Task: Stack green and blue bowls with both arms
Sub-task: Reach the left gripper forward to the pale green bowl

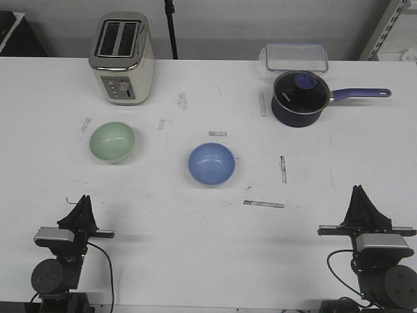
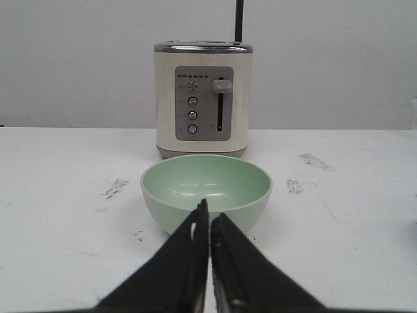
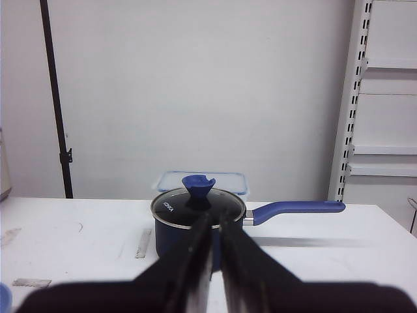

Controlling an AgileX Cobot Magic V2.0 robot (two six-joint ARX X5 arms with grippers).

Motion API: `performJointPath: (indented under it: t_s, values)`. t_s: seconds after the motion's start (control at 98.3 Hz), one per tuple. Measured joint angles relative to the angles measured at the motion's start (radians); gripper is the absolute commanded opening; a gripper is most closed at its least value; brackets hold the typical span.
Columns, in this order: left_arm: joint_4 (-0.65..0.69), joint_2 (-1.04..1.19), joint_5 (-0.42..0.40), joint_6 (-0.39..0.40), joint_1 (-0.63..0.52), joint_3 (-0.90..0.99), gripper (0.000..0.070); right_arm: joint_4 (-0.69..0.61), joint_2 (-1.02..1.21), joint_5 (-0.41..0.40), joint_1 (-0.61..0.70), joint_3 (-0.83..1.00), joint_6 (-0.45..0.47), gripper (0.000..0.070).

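The pale mint green bowl (image 1: pixel 113 142) sits upright on the white table at the left; it also shows in the left wrist view (image 2: pixel 206 190), just ahead of my fingertips. The blue bowl (image 1: pixel 212 163) sits upright near the middle; only a sliver of its rim (image 3: pixel 3 297) shows in the right wrist view. My left gripper (image 1: pixel 83 199) is shut and empty near the front left edge, in line with the green bowl, and shows in its own view (image 2: pixel 209 212). My right gripper (image 1: pixel 359 190) is shut and empty at the front right, well apart from both bowls, seen too in its wrist view (image 3: pixel 215 218).
A cream toaster (image 1: pixel 122 59) stands behind the green bowl. A dark navy saucepan (image 1: pixel 298 98) with a glass lid and a handle pointing right sits at the back right, a clear lidded container (image 1: pixel 296 57) behind it. Tape marks and scuffs dot the table (image 1: pixel 195 248).
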Motion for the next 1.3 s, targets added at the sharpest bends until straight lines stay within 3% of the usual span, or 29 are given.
performJointPath:
  t_s: [0.183,0.427,0.559,0.569,0.712,0.997,1.302]
  values:
    - [0.030,0.000,-0.002,-0.005,0.000,0.000,0.0001,0.000,0.000,0.000,0.000,0.000,0.000,0.0016]
    - [0.100,0.001,-0.003,-0.087,0.000,0.004,0.0001,0.000,0.000,0.000,0.000,0.000,0.000,0.0016]
    - [0.042,0.030,-0.003,-0.099,0.000,0.064,0.0001,0.000,0.000,0.000,0.000,0.000,0.000,0.0016]
    - [-0.127,0.171,-0.028,-0.101,0.000,0.262,0.0001,0.000,0.000,0.000,0.000,0.000,0.000,0.0016]
    - [-0.235,0.314,-0.049,-0.092,0.001,0.378,0.0001,0.000,0.000,0.000,0.000,0.000,0.000,0.0016]
    - [-0.333,0.621,-0.049,-0.028,0.001,0.595,0.0001,0.000,0.000,0.000,0.000,0.000,0.000,0.0016]
    - [-0.386,0.858,0.004,-0.035,0.000,0.788,0.0001,0.000,0.000,0.000,0.000,0.000,0.000,0.0016]
